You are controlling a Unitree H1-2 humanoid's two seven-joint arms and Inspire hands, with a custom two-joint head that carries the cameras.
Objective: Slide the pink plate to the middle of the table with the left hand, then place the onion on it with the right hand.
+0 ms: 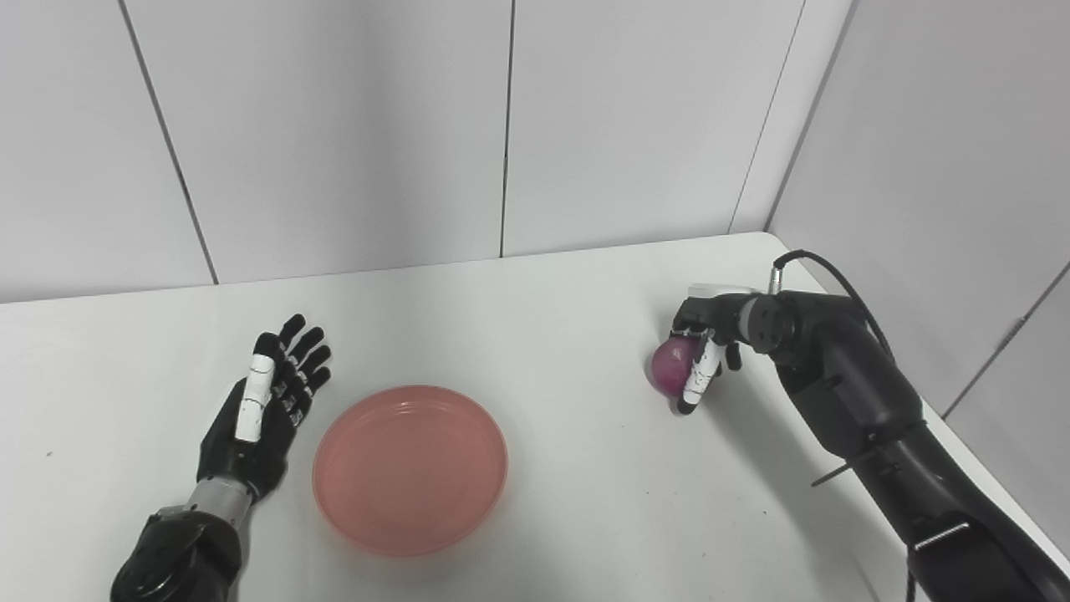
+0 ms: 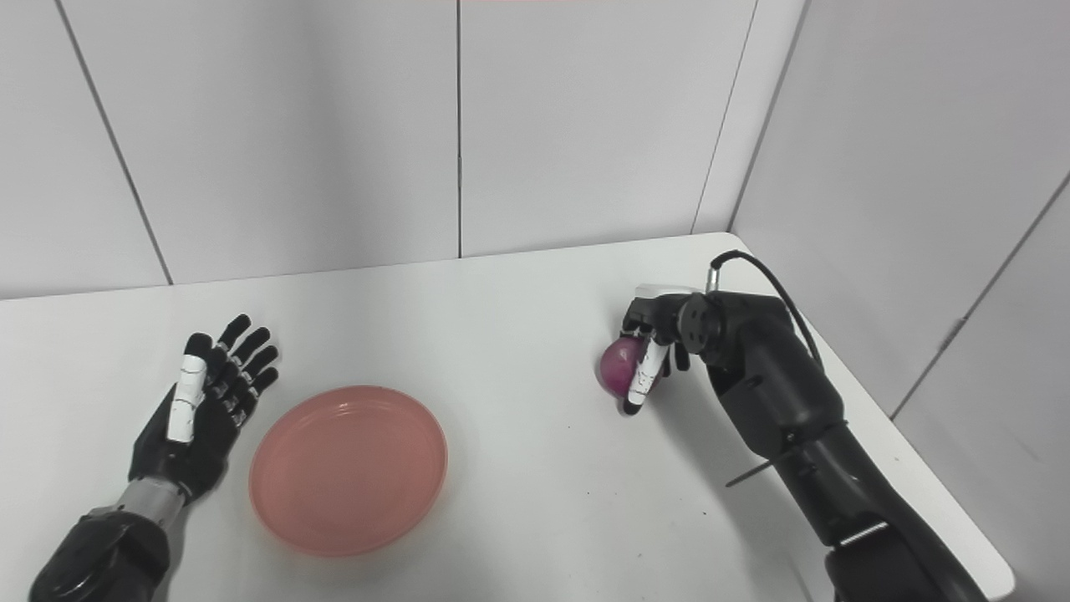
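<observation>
The pink plate (image 1: 410,468) lies flat on the white table, left of centre and near the front. My left hand (image 1: 267,401) is open, fingers spread, resting just left of the plate and apart from it. The purple onion (image 1: 673,365) sits at the right side of the table. My right hand (image 1: 710,351) wraps around the onion from above and from the right, fingers curled on it. I cannot tell if the onion is lifted off the table.
The white table (image 1: 552,334) ends in grey panel walls at the back and on the right. Its right edge (image 2: 961,502) runs close beside my right arm.
</observation>
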